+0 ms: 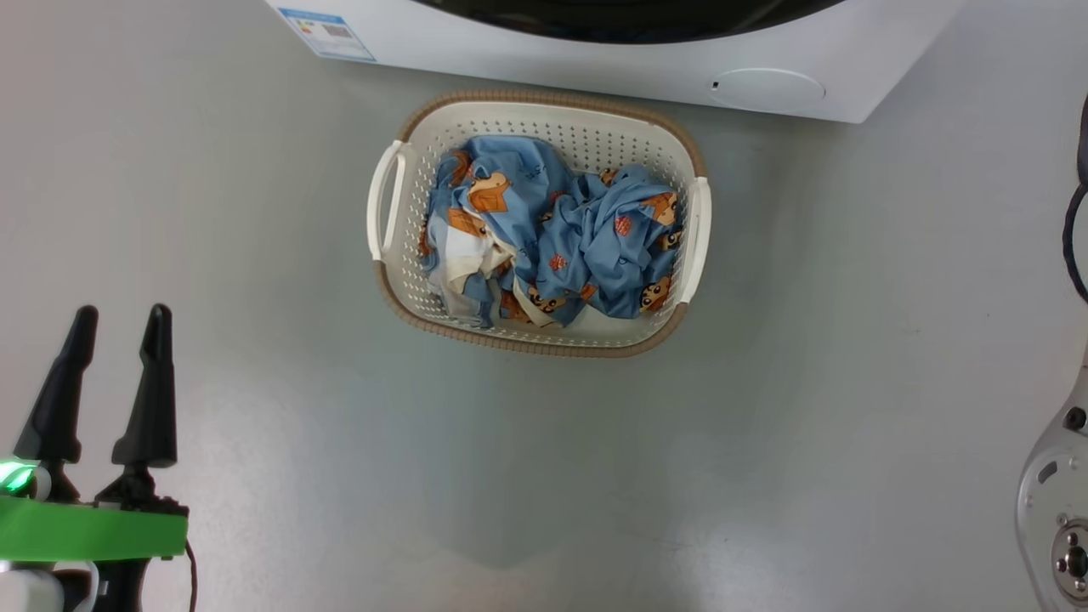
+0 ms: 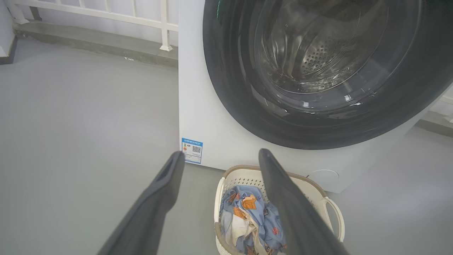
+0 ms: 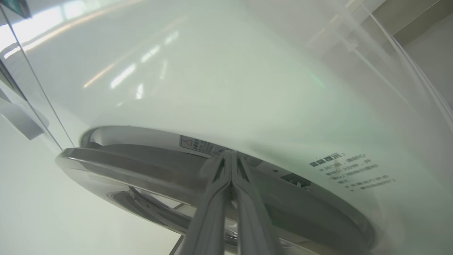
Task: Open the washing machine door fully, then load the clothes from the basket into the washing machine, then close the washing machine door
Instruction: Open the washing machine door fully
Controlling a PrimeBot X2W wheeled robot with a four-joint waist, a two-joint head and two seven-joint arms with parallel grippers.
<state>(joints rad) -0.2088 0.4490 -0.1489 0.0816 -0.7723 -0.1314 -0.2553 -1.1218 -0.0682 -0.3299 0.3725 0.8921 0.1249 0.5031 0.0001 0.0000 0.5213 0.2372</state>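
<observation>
While the right jaws sit clenched at the door (image 3: 124, 161) rim, hook it and swing wide; left jaws gape, clear of the basket (image 1: 544, 348).

Glossy black door rim (image 2: 226, 106), perforated plastic basket (image 1: 586, 127)

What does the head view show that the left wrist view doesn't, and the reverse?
Head view's extra: the whole basket from above with both handles, a green band on the left wrist, a pale arm part at the right edge. Left wrist view's extra: the washing machine door's glass, the steel drum behind, a white railing. Shared: the clothes in the basket, the blue label sticker, the round flap, the open left gripper.
</observation>
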